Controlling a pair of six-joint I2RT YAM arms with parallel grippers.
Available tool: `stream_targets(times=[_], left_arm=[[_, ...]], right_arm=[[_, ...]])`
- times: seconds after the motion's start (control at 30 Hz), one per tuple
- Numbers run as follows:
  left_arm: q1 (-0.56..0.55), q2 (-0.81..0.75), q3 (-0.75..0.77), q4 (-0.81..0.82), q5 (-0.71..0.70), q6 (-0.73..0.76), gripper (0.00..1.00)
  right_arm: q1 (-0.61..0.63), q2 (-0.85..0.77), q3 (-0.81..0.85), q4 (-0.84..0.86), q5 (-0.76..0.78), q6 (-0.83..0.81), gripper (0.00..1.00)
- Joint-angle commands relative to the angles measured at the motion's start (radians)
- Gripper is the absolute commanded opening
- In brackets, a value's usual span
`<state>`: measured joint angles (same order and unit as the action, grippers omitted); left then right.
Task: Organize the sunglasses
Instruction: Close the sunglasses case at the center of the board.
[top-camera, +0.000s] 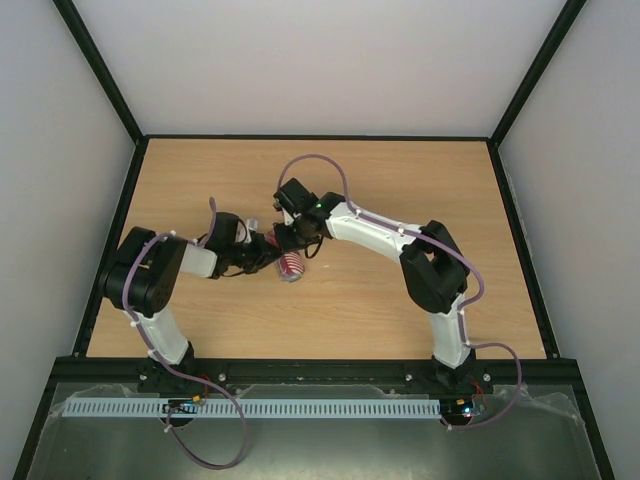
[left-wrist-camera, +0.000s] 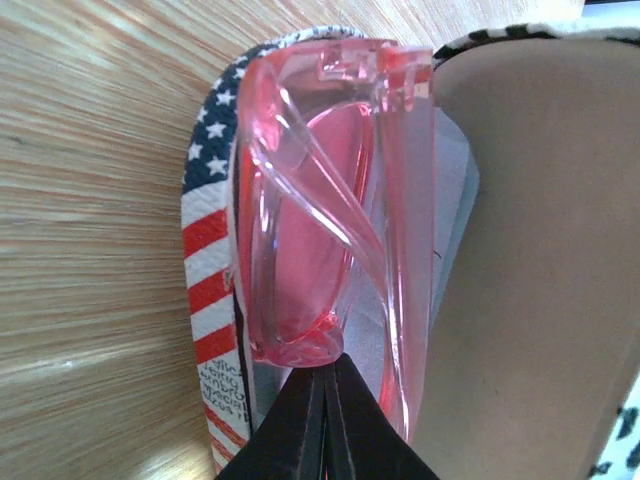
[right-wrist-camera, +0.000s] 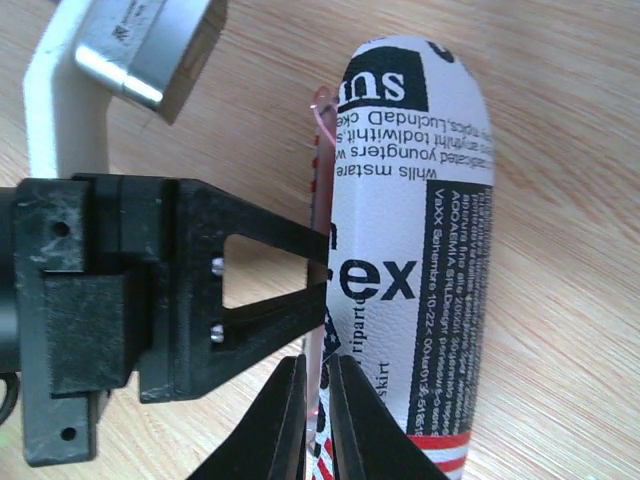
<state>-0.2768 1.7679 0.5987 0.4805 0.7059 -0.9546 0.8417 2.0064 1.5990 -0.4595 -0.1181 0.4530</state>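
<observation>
The sunglasses (left-wrist-camera: 300, 230), translucent pink-red and folded, lie inside the open case (left-wrist-camera: 208, 260), whose outside carries a flag print. The case lid (left-wrist-camera: 540, 280) stands open to the right, showing its tan inside. My left gripper (left-wrist-camera: 325, 372) is shut, its tips pressed against the near end of the sunglasses. In the right wrist view the lid (right-wrist-camera: 420, 240) shows newspaper print, and a pink sliver of the sunglasses (right-wrist-camera: 322, 110) peeks past its edge. My right gripper (right-wrist-camera: 317, 375) is shut on the case's thin flag-printed rim. Both grippers meet over the case (top-camera: 291, 266) mid-table.
A pale blue-grey sheet (left-wrist-camera: 455, 190) lies in the case between the sunglasses and the lid. The left arm's black fingers (right-wrist-camera: 270, 232) reach in from the left, close beside my right gripper. Wooden tabletop (top-camera: 400, 180) surrounds the case, walled on three sides.
</observation>
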Motion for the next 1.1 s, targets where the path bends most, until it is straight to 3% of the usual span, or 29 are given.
stream_targets(times=[0.0, 0.6, 0.9, 1.0, 1.07], left_arm=[[0.005, 0.019, -0.019, 0.035, 0.007, 0.003, 0.02], [0.029, -0.042, -0.044, 0.015, 0.027, 0.012, 0.04], [0.045, -0.102, -0.058, -0.024, 0.037, 0.026, 0.24], [0.049, -0.110, -0.060, -0.036, 0.037, 0.035, 0.22], [0.050, -0.107, -0.064, -0.034, 0.035, 0.037, 0.12]], right_arm=[[0.017, 0.083, 0.011, -0.073, -0.003, 0.005, 0.08], [0.029, 0.145, 0.026, -0.094, 0.027, 0.008, 0.09], [0.027, 0.165, 0.042, -0.113, 0.046, 0.011, 0.08], [0.028, 0.172, 0.046, -0.115, 0.042, 0.009, 0.08], [0.028, 0.176, 0.051, -0.117, 0.040, 0.009, 0.09]])
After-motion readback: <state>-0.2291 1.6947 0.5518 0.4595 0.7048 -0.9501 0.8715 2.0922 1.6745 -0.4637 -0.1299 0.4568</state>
